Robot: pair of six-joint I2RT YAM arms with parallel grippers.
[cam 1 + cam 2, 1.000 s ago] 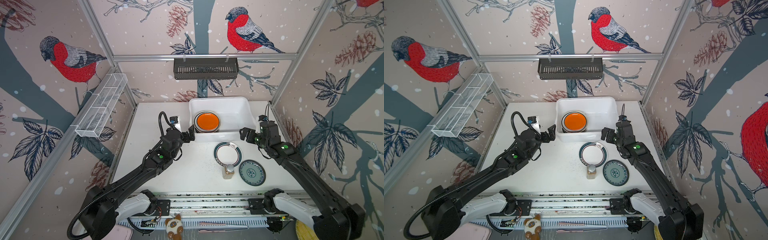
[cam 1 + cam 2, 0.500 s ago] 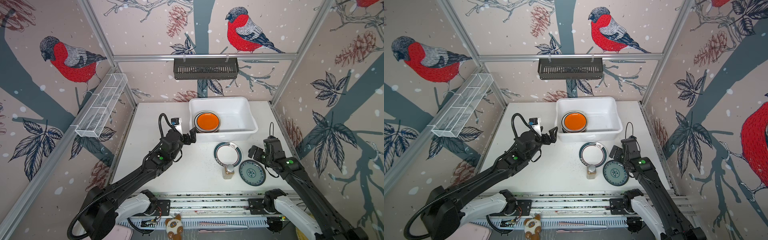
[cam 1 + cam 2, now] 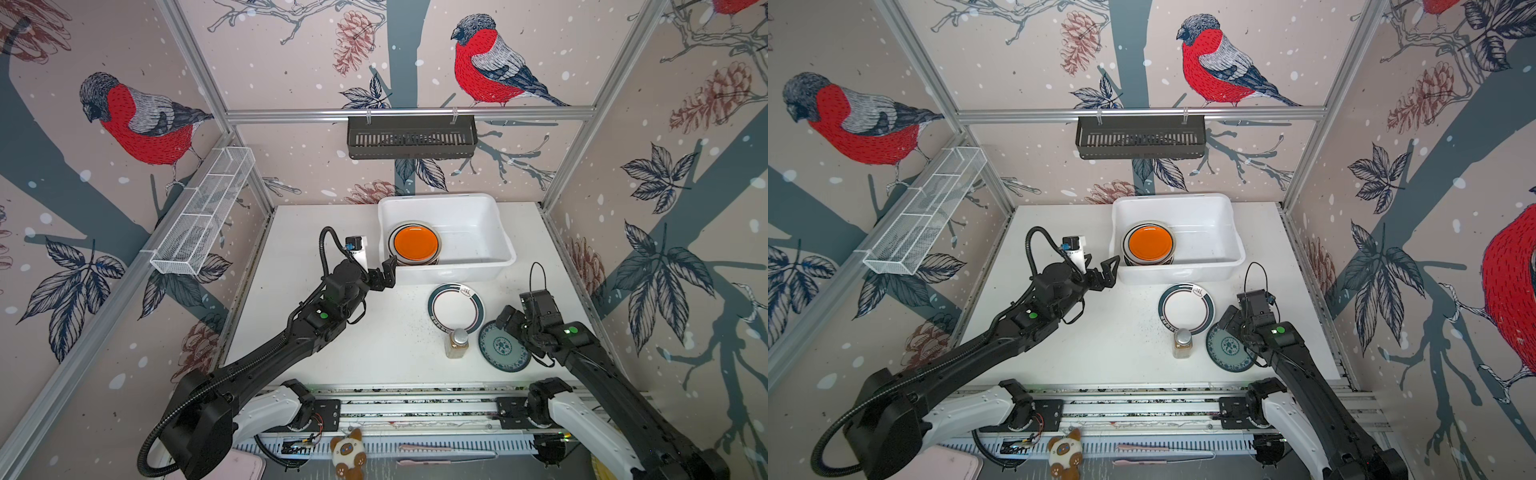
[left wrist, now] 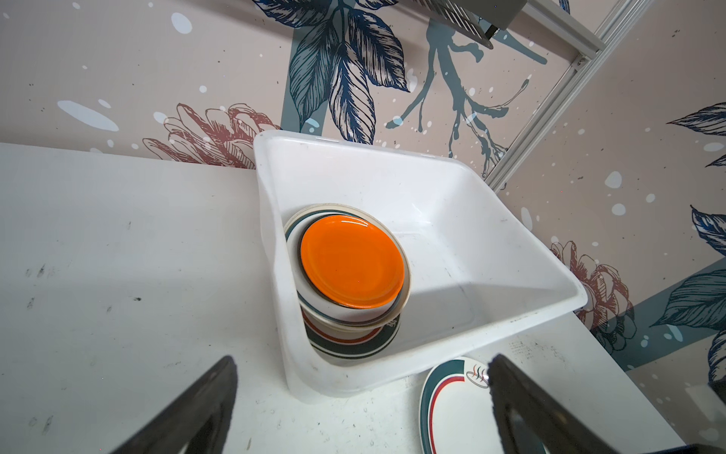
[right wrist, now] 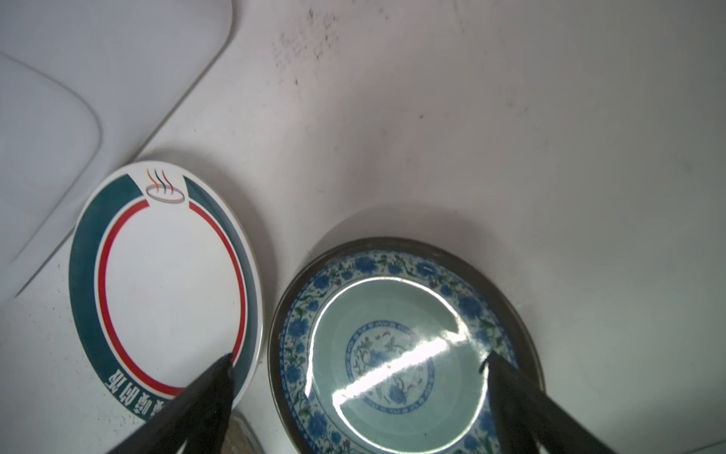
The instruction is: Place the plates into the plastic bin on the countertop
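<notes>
Although characters (image 5: 135, 397) are printed along the green rim of the teal-rimmed plate (image 5: 165, 283), they show upside down in the right wrist view and I cannot read them; opposite them sits a small emblem (image 5: 164, 188) of a steaming dish. No other writing is legible. That plate lies flat on the countertop (image 3: 332, 232), just at 6 o'clock of the plastic bin (image 3: 449, 272), which stands at 12 o'clock on it. An amber bottle (image 3: 456, 343) stands upright at the plate's 6 o'clock edge, and the blue-patterned plate (image 3: 503, 347) lies just beside both, at the bottle's 3 o'clock. Inside the bin, an orange plate (image 3: 416, 244) tops a stack (image 4: 345, 334) pressed into the 8 o'clock corner; the bin floor toward 3 o'clock is bare. The right gripper (image 5: 357, 357) hangs over the blue-patterned plate, jaws wide, gripping nothing. The left gripper (image 4: 361, 359) sits outside the bin's 8 o'clock corner, jaws wide and empty. Bare countertop spreads toward 9 o'clock, up to the table's edge.
</notes>
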